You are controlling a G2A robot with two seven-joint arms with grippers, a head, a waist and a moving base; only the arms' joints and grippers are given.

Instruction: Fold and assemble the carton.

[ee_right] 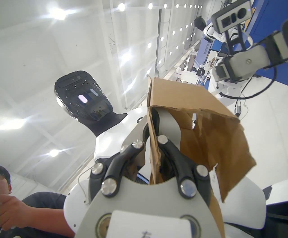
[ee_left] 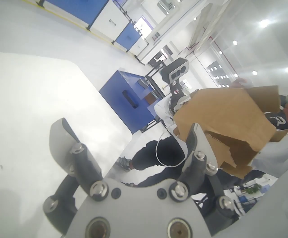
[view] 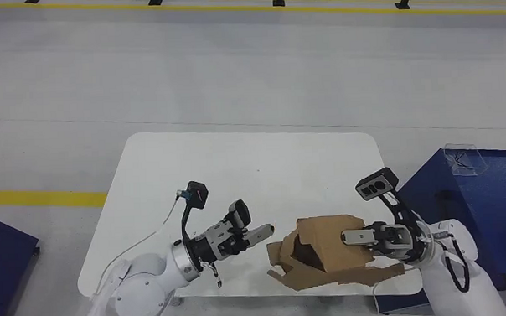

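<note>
right gripper (ee_right: 154,126) is pinching one side wall of the brown carton (view: 332,247), one finger inside the cavity and one outside, so the panel is clamped edge-on. this reads as an anchoring hold that keeps the half-erected box from sliding while the other arm works the flaps. left gripper (ee_left: 126,133) is spread wide and empty, just beside the carton's open end, apart from the cardboard and facing the loose flaps. the carton is at the near edge of the white table (view: 236,167), between the two arms, with its opening toward the left arm. cannot tell whether it rests on the surface or is held just off it. the body is popped into a box shape, and the end flaps splay outward. judgement: assembly partway, flaps not yet folded in. likely next: the left gripper presses a flap inward against the held wall. risk: the ragged flap edge may buckle.
</note>
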